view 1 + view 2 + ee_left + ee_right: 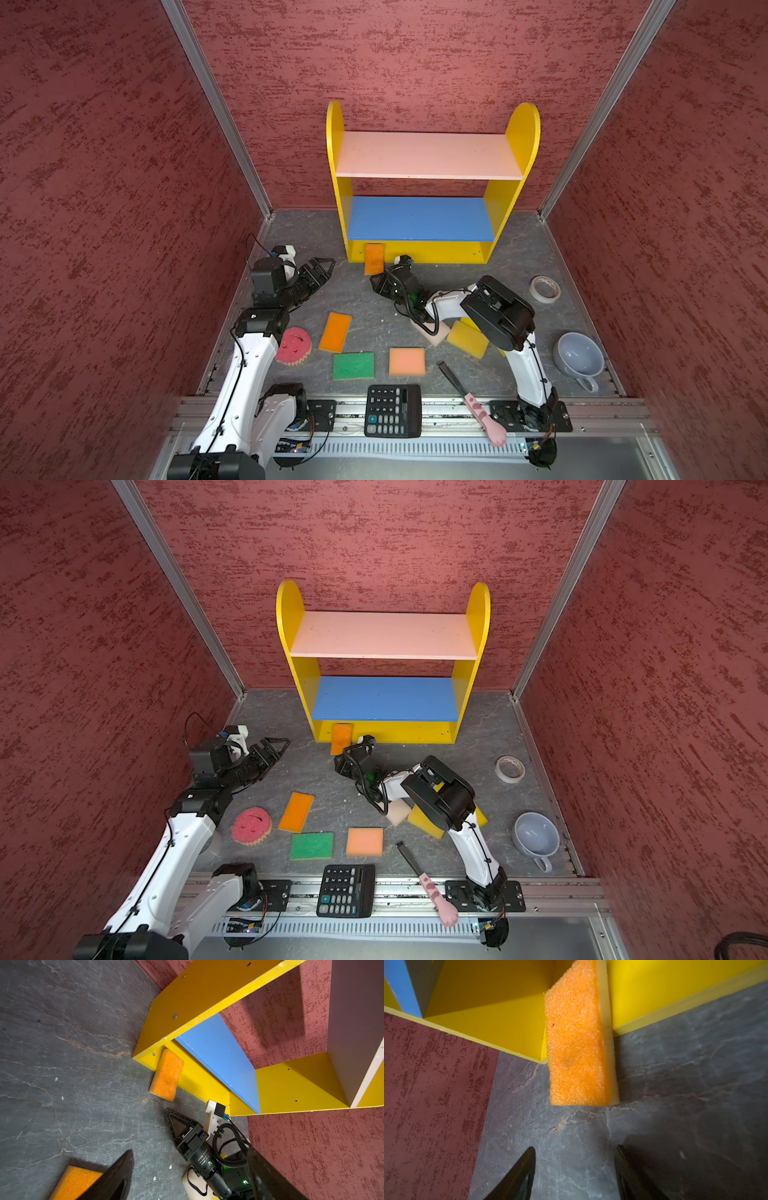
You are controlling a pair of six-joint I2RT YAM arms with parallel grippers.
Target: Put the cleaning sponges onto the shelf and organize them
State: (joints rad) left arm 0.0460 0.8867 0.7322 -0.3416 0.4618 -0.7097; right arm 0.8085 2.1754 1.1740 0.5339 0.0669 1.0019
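Note:
The shelf (428,154) stands against the back wall with its pink and blue boards bare. One orange sponge (374,258) (577,1043) lies half on the yellow bottom board, half on the floor. My right gripper (379,286) (575,1147) sits just in front of it, open and empty, a short gap away. My left gripper (326,266) (189,1150) hovers open and empty to the shelf's left. On the floor lie a pink round sponge (293,345), an orange sponge (335,331), a green one (353,365), a peach one (407,361), a yellow one (467,338) and a cream-white one (436,334) partly under my right arm.
A black calculator (392,410) and a pink-handled brush (469,401) lie at the front rail. A grey mug (578,355) and a tape roll (545,289) sit at the right. Red walls close in on three sides.

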